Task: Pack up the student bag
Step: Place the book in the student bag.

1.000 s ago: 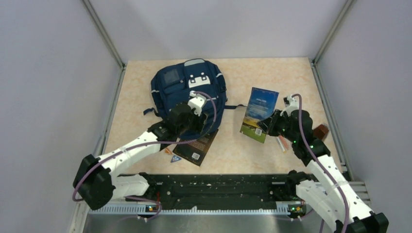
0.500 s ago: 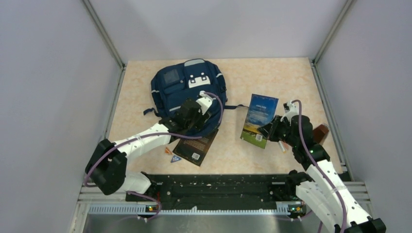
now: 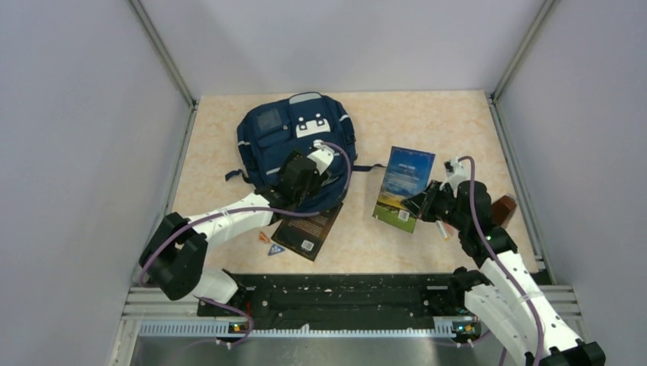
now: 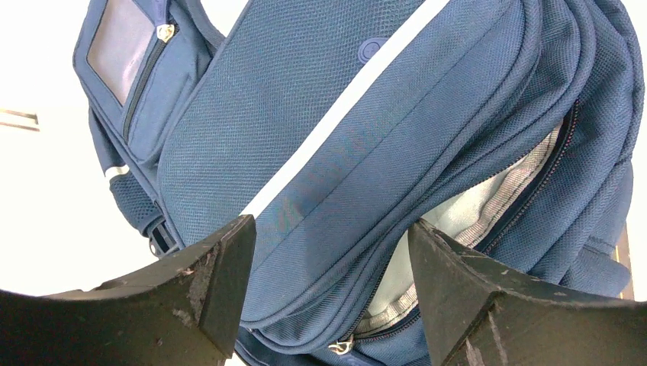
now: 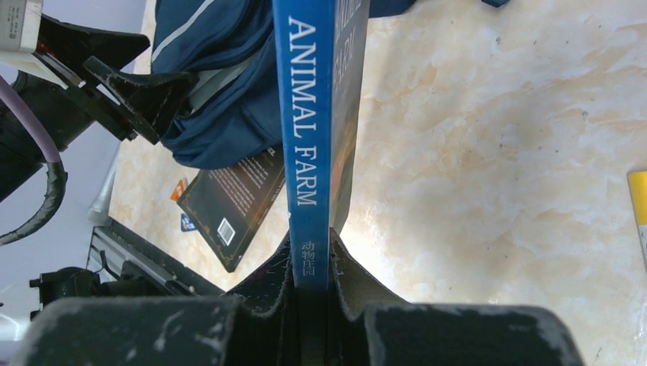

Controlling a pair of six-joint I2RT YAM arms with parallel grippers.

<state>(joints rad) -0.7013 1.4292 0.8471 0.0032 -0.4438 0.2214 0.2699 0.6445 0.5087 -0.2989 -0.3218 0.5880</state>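
Note:
The navy student bag [image 3: 294, 141] lies flat at the back left of the table. Its main zip gapes, showing pale lining [image 4: 465, 221]. My left gripper [image 3: 299, 185] hovers open over the bag's near edge. In the left wrist view the left gripper [image 4: 329, 225] straddles the zipped seam of the bag [image 4: 343, 137] with nothing held. My right gripper [image 3: 424, 202] is shut on a blue book [image 3: 403, 187], lifted and tilted right of the bag. In the right wrist view the book's spine [image 5: 309, 114] runs upright out of the right gripper [image 5: 311, 244], with the bag [image 5: 221, 84] beyond.
A dark book [image 3: 309, 229] lies flat, partly under the bag's near edge. Small orange and blue triangular pieces [image 3: 268, 242] lie to its left. A brown object [image 3: 503, 206] and a pen [image 3: 442, 226] sit by the right rail. Grey walls enclose the table.
My left arm has swung right and forward over the bag's near edge. The right gripper has carried the blue book slightly toward me.

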